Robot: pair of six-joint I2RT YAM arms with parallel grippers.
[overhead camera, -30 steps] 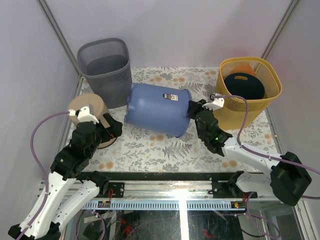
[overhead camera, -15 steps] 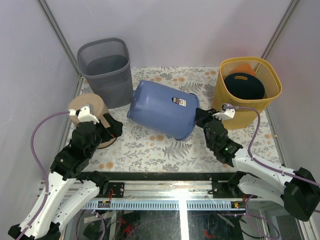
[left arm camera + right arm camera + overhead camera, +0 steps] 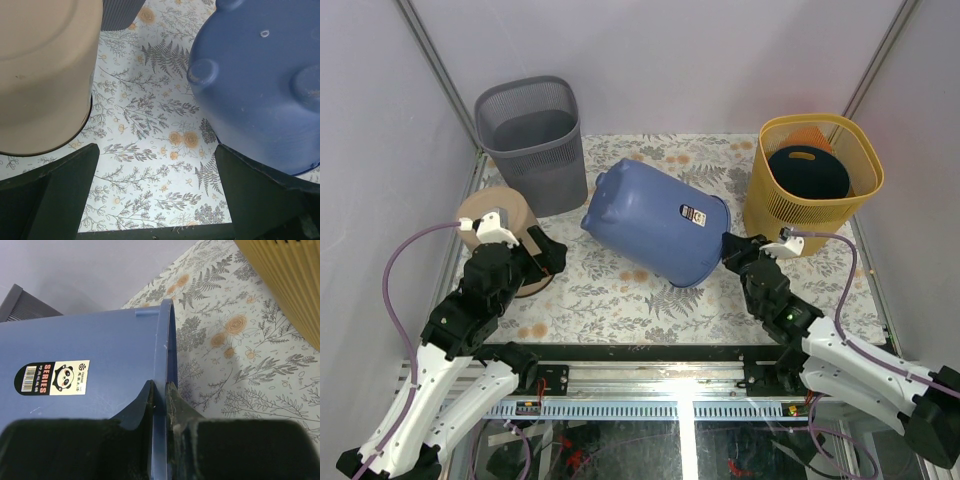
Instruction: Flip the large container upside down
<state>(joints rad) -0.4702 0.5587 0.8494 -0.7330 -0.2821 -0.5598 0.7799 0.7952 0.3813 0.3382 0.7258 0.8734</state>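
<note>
With our right gripper (image 3: 160,390) pinching its rim and our left gripper (image 3: 157,200) spread wide, the big blue bucket (image 3: 655,220) lies tipped on its side beside the yellow basket (image 3: 770,210), and we think it is only halfway over.

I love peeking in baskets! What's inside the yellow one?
Inside the yellow basket sits a dark round thing with a handle slot, and an orange thing pokes up behind it. Whatever lies beneath them is covered, so it cannot be seen.

blue container (image 3: 655,220) fills centre; grey basket (image 3: 545,180) upper left, yellow basket (image 3: 770,212) upper right, tan drum (image 3: 495,208) left; lower-centre mat (image 3: 610,300) free.
</note>
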